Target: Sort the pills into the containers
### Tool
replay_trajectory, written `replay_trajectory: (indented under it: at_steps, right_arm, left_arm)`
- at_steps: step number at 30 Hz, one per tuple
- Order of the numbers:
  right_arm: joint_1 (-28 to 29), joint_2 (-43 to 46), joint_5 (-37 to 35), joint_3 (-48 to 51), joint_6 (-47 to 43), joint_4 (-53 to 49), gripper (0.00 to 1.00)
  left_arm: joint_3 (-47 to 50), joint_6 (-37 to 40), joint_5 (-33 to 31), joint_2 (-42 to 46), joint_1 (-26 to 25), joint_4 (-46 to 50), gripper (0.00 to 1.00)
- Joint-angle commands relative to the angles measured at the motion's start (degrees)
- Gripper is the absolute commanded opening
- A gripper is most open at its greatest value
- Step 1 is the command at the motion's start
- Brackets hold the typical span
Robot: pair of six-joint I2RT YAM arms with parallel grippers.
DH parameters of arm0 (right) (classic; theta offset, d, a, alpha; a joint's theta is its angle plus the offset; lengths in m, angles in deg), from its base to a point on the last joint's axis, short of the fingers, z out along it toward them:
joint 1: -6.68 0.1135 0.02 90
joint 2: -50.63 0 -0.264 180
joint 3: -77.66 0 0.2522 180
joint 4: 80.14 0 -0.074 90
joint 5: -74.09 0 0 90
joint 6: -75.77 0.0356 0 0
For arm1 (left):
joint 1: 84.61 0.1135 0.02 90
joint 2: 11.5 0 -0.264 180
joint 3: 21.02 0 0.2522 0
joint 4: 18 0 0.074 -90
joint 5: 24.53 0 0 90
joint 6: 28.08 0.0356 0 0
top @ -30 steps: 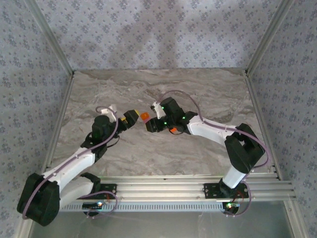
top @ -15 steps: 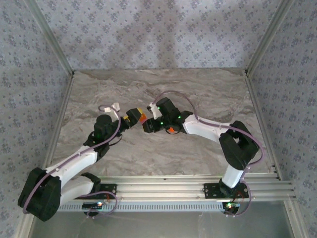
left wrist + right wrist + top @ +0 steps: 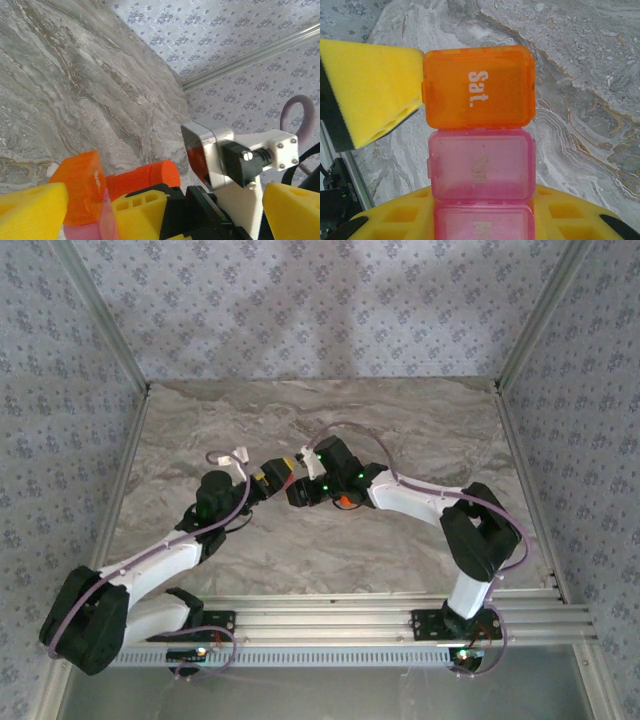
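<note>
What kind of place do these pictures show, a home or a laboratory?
Probably a laboratory robot cell: a marble-patterned table boxed in by floral-papered walls on aluminium frame bars, with the left arm and right arm bolted to a metal rail at its near edge.

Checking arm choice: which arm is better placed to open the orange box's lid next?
Likely left. The right hand is shut on the containers at their pink end, so it is busy. The left hand is open, one yellow finger against the lid edge of the orange box.
</note>
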Motion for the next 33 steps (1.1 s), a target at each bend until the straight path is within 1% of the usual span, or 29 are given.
replay_trajectory:
  at_steps: [1,20,33]
  right_arm:
    - [0.4,-1.1,1.2,-2.5,0.7,0.4,0.35]
    - [0.4,-1.5,1.8,-3.2,0.7,0.4,0.35]
    - [-0.6,-2.1,1.4,-2.6,1.3,1.4,0.34]
  left_arm:
    - [-1.8,-0.2,-0.1,-0.2,-0.7,-2.7,0.99]
    - [-3.9,0.0,-1.0,-2.7,-3.3,-3.1,0.99]
    - [-5.3,-1.2,-2.1,-2.4,-5.9,-3.8,0.99]
